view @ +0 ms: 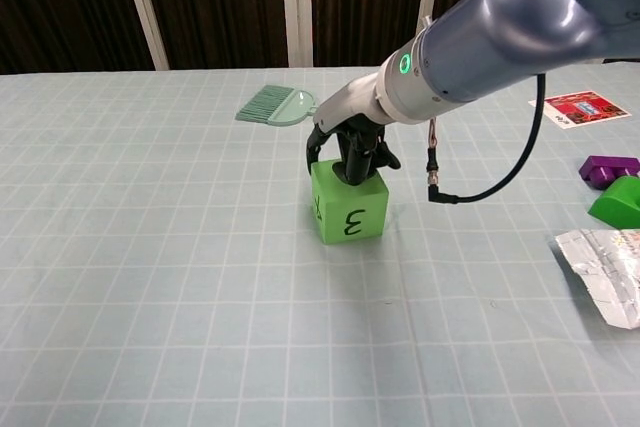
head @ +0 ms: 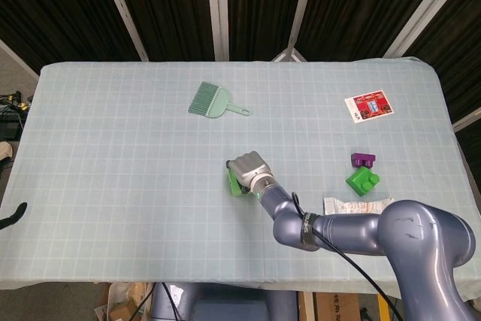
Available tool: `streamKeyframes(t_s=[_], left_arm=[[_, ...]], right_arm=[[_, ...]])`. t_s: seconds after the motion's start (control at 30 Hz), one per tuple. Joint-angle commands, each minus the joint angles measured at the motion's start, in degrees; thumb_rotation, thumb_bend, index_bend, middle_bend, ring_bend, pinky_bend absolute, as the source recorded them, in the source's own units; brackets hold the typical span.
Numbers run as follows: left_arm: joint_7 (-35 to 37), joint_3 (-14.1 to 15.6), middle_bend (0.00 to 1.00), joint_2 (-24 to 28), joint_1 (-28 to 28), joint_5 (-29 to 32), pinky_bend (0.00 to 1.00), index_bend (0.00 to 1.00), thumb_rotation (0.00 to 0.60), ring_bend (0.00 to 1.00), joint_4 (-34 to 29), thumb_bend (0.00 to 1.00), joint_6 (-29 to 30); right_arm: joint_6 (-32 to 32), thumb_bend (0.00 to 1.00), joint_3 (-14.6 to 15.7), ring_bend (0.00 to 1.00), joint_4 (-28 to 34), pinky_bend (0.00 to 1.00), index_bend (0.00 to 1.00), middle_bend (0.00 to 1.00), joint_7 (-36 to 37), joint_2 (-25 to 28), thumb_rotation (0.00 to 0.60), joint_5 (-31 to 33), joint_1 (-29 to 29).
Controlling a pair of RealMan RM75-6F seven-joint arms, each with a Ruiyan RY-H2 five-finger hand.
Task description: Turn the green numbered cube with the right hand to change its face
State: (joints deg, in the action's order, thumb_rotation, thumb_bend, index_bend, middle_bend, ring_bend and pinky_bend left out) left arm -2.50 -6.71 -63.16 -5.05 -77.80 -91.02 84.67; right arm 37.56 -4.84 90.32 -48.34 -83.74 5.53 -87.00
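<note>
While the right hand (view: 352, 152) rests curled on top, the green numbered cube (view: 349, 212) sits directly beneath, 3 facing camera; real grip probably absent. Left hand unseen.

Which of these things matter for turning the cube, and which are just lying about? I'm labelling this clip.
Job in hand:
- green numbered cube, its 3 facing the chest camera
- right hand, fingers on the cube's top

Lying about:
- green hand brush
- red printed card
- purple block
- green block
- crumpled silvery wrapper
</note>
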Motion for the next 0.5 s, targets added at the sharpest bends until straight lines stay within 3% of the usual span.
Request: streamKeyframes(t_s=[0.03, 0.5], left_arm=[[0.0, 0.0, 0.00, 0.0, 0.0, 0.0, 0.06, 0.11, 0.600, 0.00, 0.0, 0.34, -0.1], [0.0, 0.0, 0.00, 0.1, 0.1, 0.0, 0.06, 0.11, 0.600, 0.00, -0.2, 0.34, 0.1]], right_arm=[[0.3, 0.75, 0.8, 0.78, 1.4, 0.64, 0.23, 0.82, 0.1, 0.4, 0.600, -0.4, -0.9], [3.2, 0.75, 4.9, 0.78, 9.4, 0.64, 0.24, 0.82, -0.7, 3.4, 0.600, 2.6, -6.7]])
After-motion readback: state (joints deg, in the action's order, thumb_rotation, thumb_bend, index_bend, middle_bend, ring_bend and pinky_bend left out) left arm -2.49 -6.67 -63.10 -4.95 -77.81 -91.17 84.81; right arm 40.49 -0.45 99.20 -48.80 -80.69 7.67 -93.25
